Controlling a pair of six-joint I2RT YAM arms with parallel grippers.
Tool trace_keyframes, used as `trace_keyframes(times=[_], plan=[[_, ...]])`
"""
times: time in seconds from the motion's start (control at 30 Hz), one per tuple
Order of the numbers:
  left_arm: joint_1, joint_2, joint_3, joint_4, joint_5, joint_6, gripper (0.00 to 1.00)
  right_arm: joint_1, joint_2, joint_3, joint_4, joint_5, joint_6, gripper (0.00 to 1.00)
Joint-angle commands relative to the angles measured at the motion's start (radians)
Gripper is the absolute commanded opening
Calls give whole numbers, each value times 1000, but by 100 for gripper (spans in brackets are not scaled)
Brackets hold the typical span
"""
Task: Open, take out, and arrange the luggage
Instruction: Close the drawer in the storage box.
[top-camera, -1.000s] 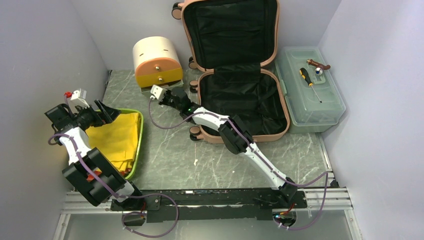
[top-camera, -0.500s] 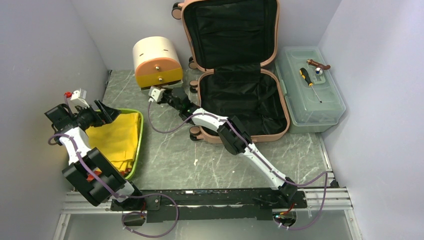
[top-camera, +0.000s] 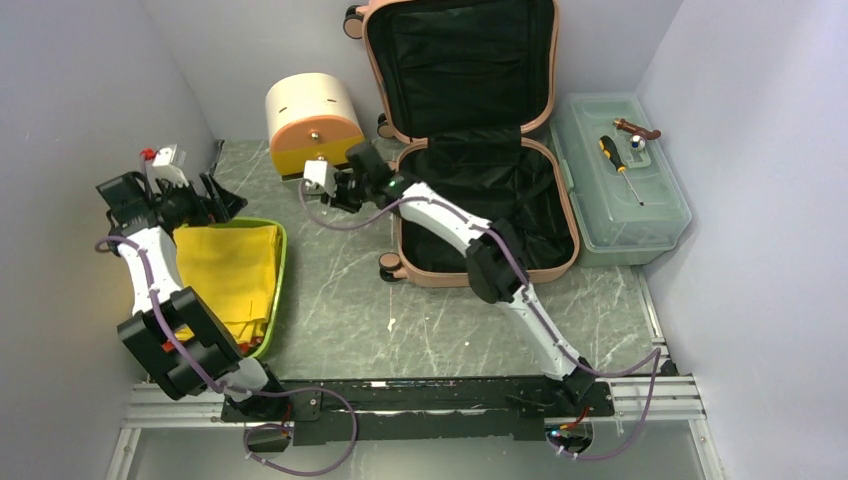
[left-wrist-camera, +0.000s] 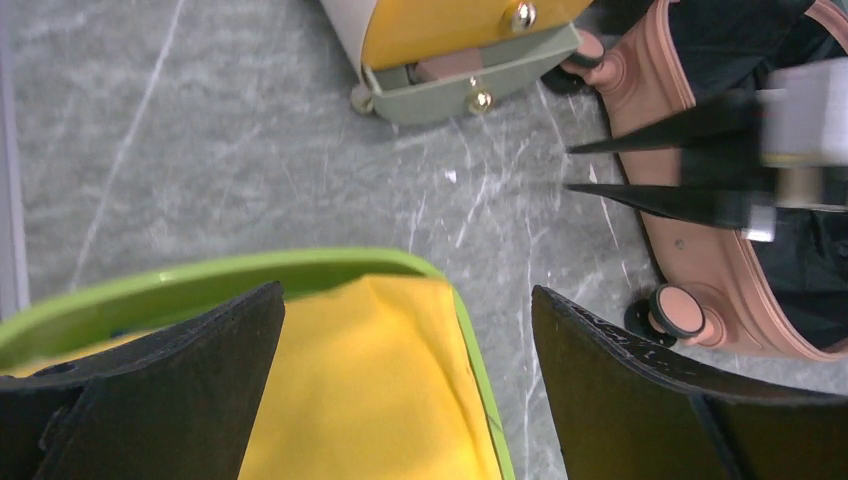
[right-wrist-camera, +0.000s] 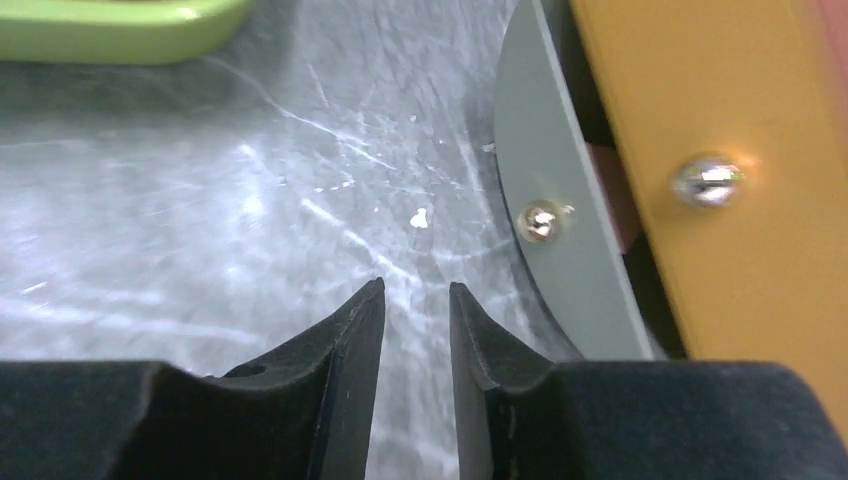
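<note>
Stock of the table, left to right.

1. We list the left gripper (top-camera: 222, 196), jaws spread wide and holding nothing, hung over the far rim of the tray; we judge it to be on the move, rising away from the tray.
2. Green tray (top-camera: 283, 250) lined with a yellow cloth (top-camera: 225, 275), likely a place for unpacked goods.
3. Cream drawer box (top-camera: 312, 120); its lower drawer (right-wrist-camera: 560, 250) sits slightly pulled out.
4. Right gripper (right-wrist-camera: 415, 300), jaws parted by a narrow gap, nothing between them, low over the table just beside that drawer's knob.
5. Pink suitcase (top-camera: 530, 200), centre-right at the back, open, its lid propped on the rear wall so it stays up; the black lining shows no contents.
6. Clear toolbox (top-camera: 620, 215), with a screwdriver (top-camera: 620, 160) on top.
</note>
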Motion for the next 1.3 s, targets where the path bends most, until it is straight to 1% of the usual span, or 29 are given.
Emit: trace_keyframes(times=[0.0, 0.13, 0.27, 0.33, 0.4, 0.5, 0.57, 0.73, 0.87, 0.97, 1.07, 1.2, 1.27], plan=[[-51, 44, 112, 57, -56, -14, 99, -26, -265, 10, -299, -106, 56, 35], [-122, 104, 173, 196, -148, -124, 99, -97, -327, 18, -247, 66, 181, 35], [-198, 193, 246, 338, -250, -259, 99, -164, -343, 51, -150, 144, 275, 33], [-224, 247, 284, 420, -300, -325, 99, -168, -327, 71, -106, 183, 276, 27], [-240, 317, 346, 452, -329, -381, 99, -168, -304, 72, -48, 195, 264, 20], [-257, 429, 444, 469, -366, -445, 99, -159, -245, 88, 48, 227, 230, 7], [-268, 493, 510, 459, -389, -453, 99, -154, -202, 108, 100, 247, 209, 3], [-274, 636, 671, 437, -410, -511, 99, -145, -116, 155, 189, 274, 167, 2], [-285, 724, 759, 448, -391, -553, 99, -140, -68, 158, 295, 367, 145, 1], [-295, 782, 823, 444, -374, -581, 99, -142, -40, 175, 338, 430, 144, 1], [-305, 832, 878, 427, -363, -593, 99, -145, -30, 218, 304, 446, 159, 0], [-312, 866, 902, 433, -346, -608, 99, -151, -45, 248, 226, 436, 188, 0], [-314, 884, 909, 441, -339, -618, 99, -154, -45, 233, 245, 425, 174, 0]])
